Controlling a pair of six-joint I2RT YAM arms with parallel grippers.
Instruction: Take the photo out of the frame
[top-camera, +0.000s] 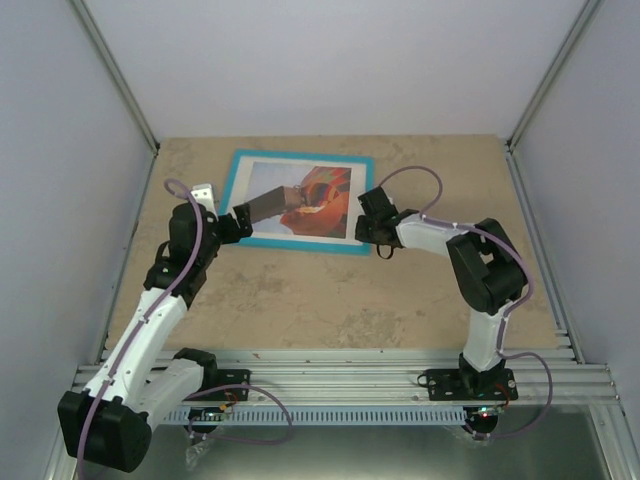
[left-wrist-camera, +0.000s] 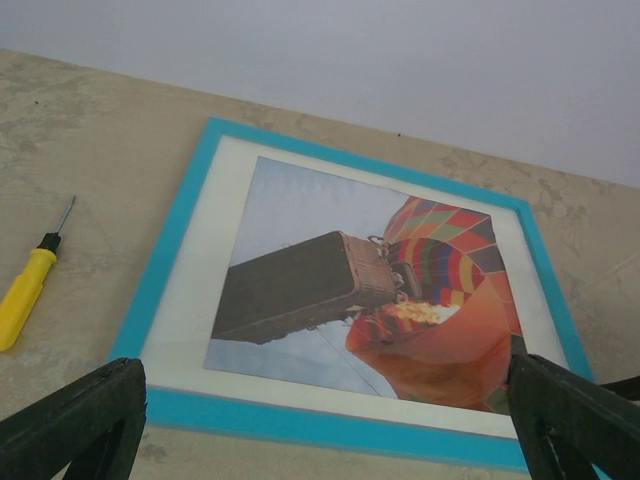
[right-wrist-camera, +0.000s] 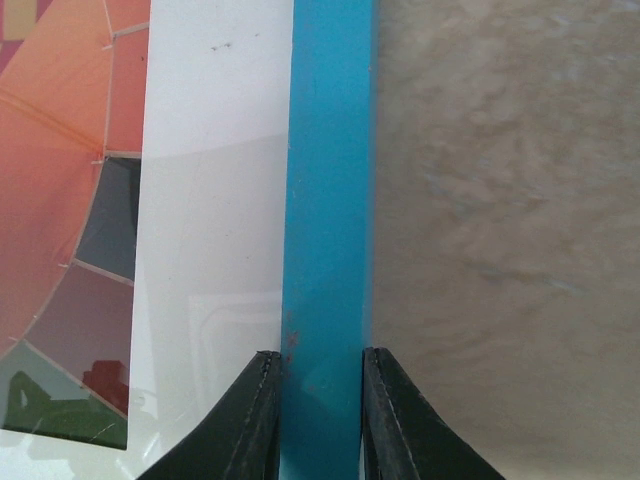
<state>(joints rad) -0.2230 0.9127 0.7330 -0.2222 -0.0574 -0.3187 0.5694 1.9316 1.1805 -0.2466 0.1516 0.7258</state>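
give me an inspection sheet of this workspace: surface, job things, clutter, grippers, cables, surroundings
surface: beige mottled tabletop, no spills seen
job's things: turquoise frame lying flat, face up, at the far middle; photo inside it, bordered by a white mat
clutter: yellow-handled screwdriver on the table beside the frame, apart from it
grippers: left gripper open wide over the frame's near edge; right gripper with a finger each side of the frame's blue right rail, grip cannot be confirmed
cables: purple cables along both arms in loose loops, none seen lying on the frame
surroundings: pale walls on three sides, metal rail at the near edge
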